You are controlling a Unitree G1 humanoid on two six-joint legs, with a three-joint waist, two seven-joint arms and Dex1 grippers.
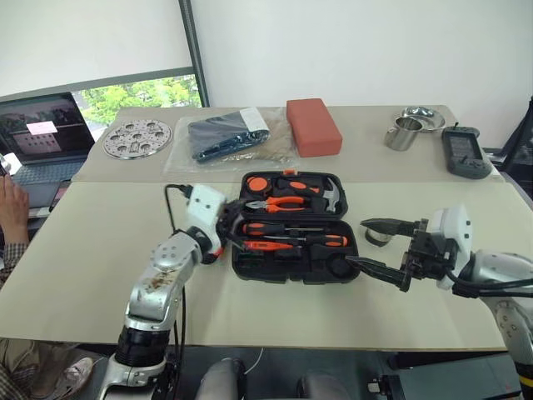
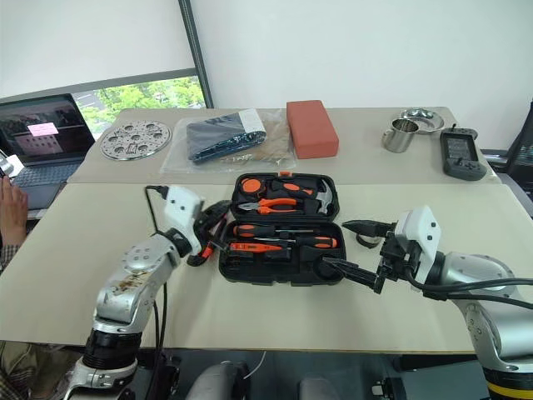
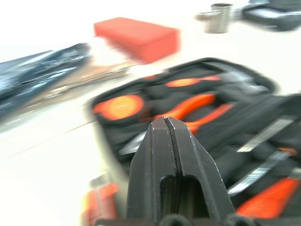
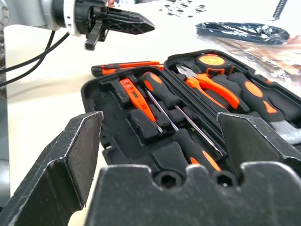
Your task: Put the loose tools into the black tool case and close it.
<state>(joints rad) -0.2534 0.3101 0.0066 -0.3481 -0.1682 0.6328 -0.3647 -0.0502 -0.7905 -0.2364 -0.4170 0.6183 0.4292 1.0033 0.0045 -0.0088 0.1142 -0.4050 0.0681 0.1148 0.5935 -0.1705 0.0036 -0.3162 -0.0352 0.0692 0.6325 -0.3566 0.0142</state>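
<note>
The black tool case [image 1: 250,263] lies open in the middle of the table. Two black-and-orange screwdrivers [image 1: 287,227] and a slim orange tester [image 4: 136,96] lie in its near half. Pliers [image 1: 283,202] and a hammer [image 1: 331,196] sit in the far half. An orange-black utility knife [image 4: 124,67] lies on the table along the case's left edge. My left gripper [image 1: 231,225] hovers shut and empty just above that edge. A small dark tape roll [image 1: 376,237] rests on the table right of the case. My right gripper [image 1: 379,247] is wide open over it, holding nothing.
On the far table are a red block [image 1: 313,125], a clear plastic bag [image 1: 225,137], a round metal plate [image 1: 137,137], a metal cup [image 1: 403,133], a bowl [image 1: 423,117] and a black handheld device [image 1: 466,152]. A laptop [image 1: 37,137] and a person's hand [image 1: 12,208] are at the left.
</note>
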